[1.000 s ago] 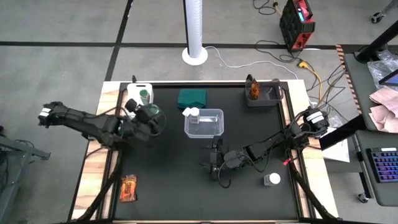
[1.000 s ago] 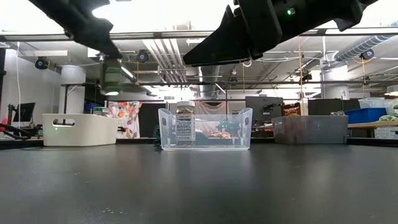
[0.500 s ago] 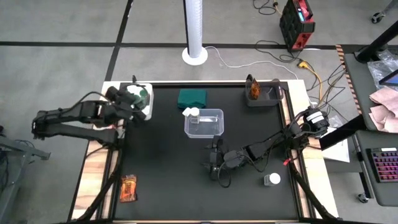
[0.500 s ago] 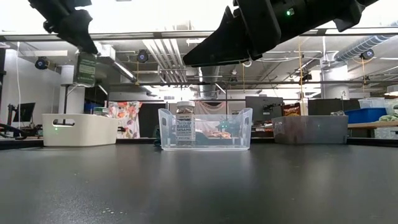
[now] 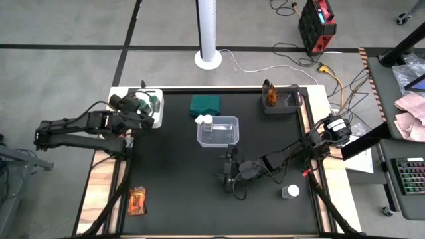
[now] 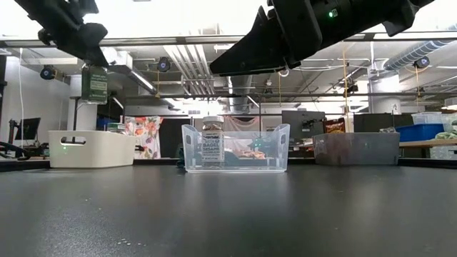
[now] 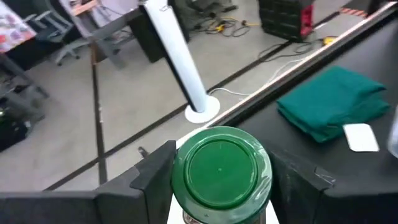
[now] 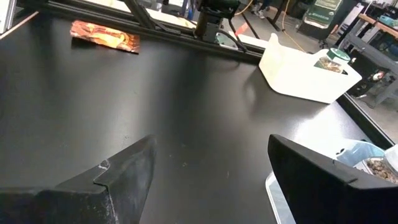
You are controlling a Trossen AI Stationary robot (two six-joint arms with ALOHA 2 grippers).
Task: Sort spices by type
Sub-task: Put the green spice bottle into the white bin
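Seen from above, the left hand (image 5: 139, 109) hangs over a white bin (image 5: 157, 113) at the far left corner of the black counter (image 5: 172, 192). The left wrist view shows its fingers closed on a green-lidded jar (image 7: 221, 173), lid facing the camera. The level view alone shows that jar (image 6: 94, 83) held high, well above the white bin (image 6: 91, 148).

The right hand (image 5: 229, 178) hovers near the counter's middle, just in front of a clear bin (image 5: 226, 121). Its wrist view shows its fingers spread wide with nothing between them.

A white-lidded jar (image 6: 212, 143) stands upright in the clear bin; from overhead only its lid (image 5: 206, 120) is visible. Another white-lidded jar (image 5: 290, 191) stands near the right front edge. One orange-red packet (image 5: 138, 200) lies flat at the left front corner. A second green-lidded jar (image 8: 336, 56) sits inside the white bin, seen from the right wrist.
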